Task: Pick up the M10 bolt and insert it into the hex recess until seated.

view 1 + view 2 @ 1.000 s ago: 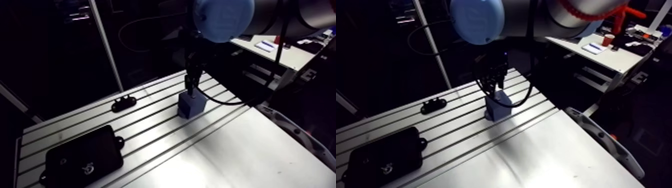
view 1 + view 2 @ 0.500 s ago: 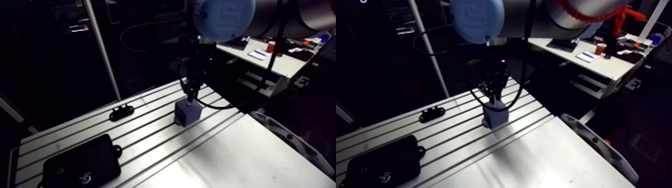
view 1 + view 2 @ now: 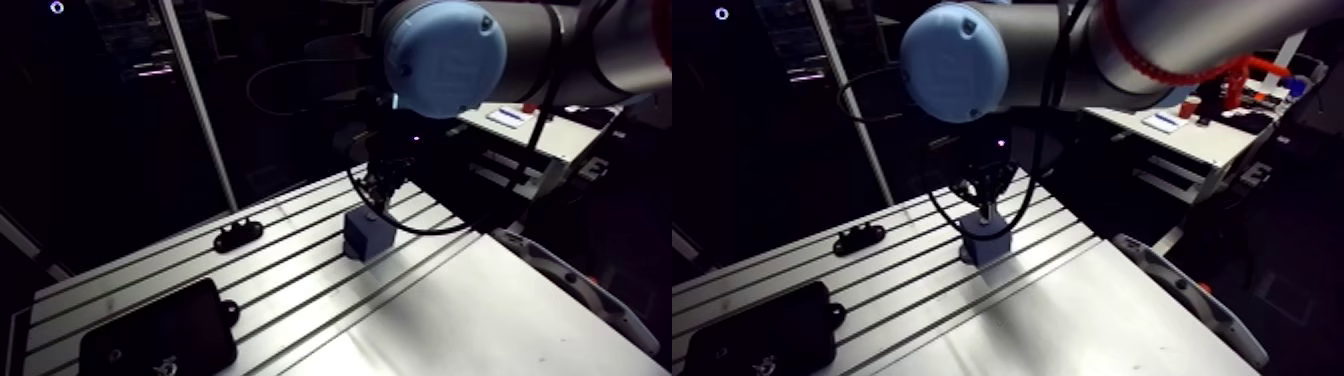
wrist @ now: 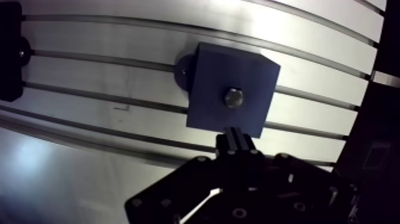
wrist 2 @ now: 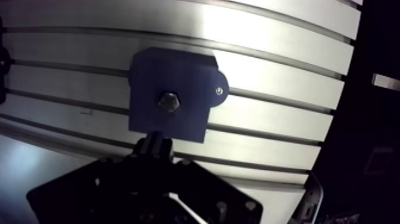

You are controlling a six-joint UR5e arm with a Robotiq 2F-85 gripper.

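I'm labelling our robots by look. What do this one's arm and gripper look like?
The arm is a thick grey tube with a round light-blue joint cap. The gripper is black, its broad body dotted with screws and narrowing to slim ridged fingers.

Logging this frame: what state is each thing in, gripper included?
M10 bolt: sits in the top of the block, head showing, not held.
Blue block: upright on the table, bolt at its centre.
Gripper: shut, holding nothing, above the block.
Black case: lying flat on the table.
Small black bracket: lying flat, apart from the block.
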